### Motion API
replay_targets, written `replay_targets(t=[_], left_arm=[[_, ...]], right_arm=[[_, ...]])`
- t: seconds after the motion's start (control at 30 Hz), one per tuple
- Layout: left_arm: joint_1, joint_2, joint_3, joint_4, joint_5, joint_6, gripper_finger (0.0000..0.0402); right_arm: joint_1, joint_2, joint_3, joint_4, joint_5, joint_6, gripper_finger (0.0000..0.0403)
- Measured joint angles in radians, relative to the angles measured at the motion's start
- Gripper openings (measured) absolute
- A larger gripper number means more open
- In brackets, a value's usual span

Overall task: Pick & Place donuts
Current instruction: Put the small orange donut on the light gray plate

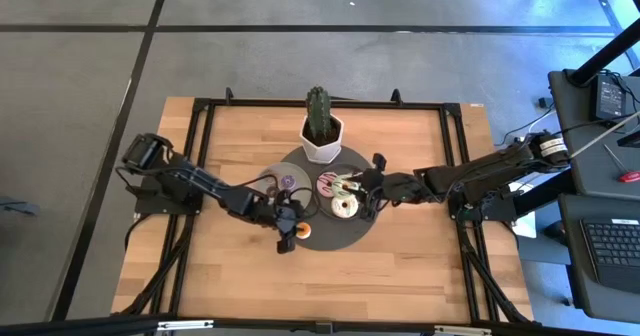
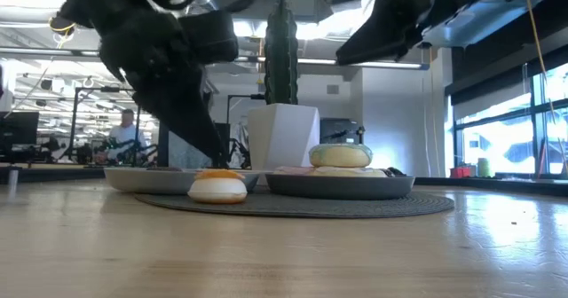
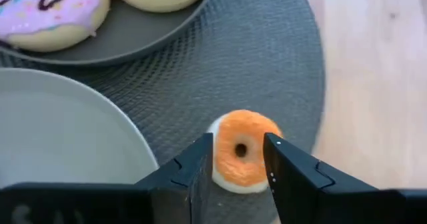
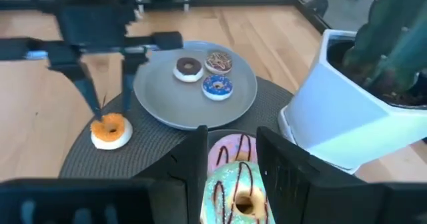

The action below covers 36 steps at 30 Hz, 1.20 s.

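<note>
Orange donut (image 3: 241, 149) sits on dark round mat (image 3: 267, 64) near mat's front edge, bare wood table (image 1: 420, 266) beyond. Left gripper (image 3: 238, 159) straddles it, fingers narrowly apart, not clamped. Left grey plate (image 4: 160, 104) holds three small donuts (image 4: 203, 73). Right gripper (image 4: 231, 159), fingers parted, hovers over green-frosted donut (image 4: 238, 191) on right plate (image 2: 342, 186). White cactus pot (image 1: 322, 136) behind.
</note>
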Motion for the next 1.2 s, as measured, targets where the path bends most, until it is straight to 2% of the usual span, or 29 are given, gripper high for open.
replay_targets(t=[0.13,0.3,0.57,1.03,1.2], left_arm=[[0.027,0.029,0.000,-0.001,0.008,0.001,0.0127],[0.043,0.071,0.000,0.019,0.069,0.002,0.0127],[0.043,0.063,0.000,0.022,0.081,0.002,0.0123],[0.043,0.063,0.000,0.019,0.081,0.036,0.0026],[0.043,0.063,0.001,0.025,0.081,0.036,0.0006]], right_arm=[[0.000,0.001,0.000,0.006,-0.002,-0.021,0.0130],[0.000,0.001,0.000,0.006,-0.002,-0.024,0.0129],[-0.002,0.001,0.000,0.005,-0.002,-0.027,0.0129],[-0.003,0.002,0.000,0.004,-0.002,-0.027,0.0129],[-0.003,0.002,0.000,0.004,-0.002,-0.027,0.0129]])
